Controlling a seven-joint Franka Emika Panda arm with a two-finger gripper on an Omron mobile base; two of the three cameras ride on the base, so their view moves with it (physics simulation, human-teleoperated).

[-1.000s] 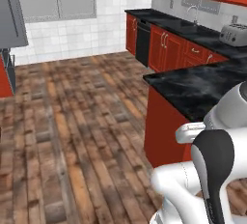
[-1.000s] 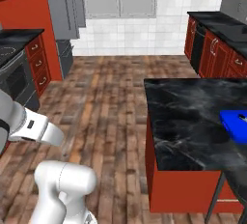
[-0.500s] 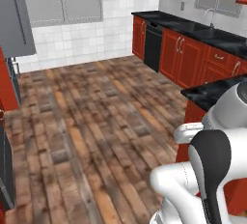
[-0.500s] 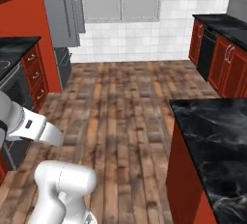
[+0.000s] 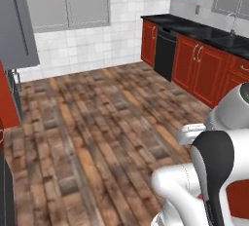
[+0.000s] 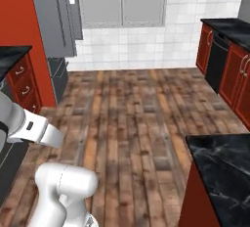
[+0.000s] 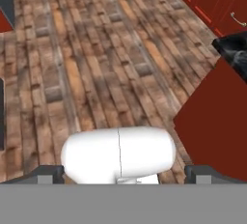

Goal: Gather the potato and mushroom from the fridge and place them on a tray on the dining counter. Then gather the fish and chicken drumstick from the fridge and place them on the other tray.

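1. Fridge [image 6: 56, 18] stood at the far left end of the wooden floor [image 5: 97, 122], well apart from me, doors shut.
2. My fingers [image 7: 48, 174] were spread wide, grasping nothing.
3. The dining counter [image 6: 222, 172] showed its near corner at my right.
4. I judged this the travelling step; next I needed to reach a fridge handle.
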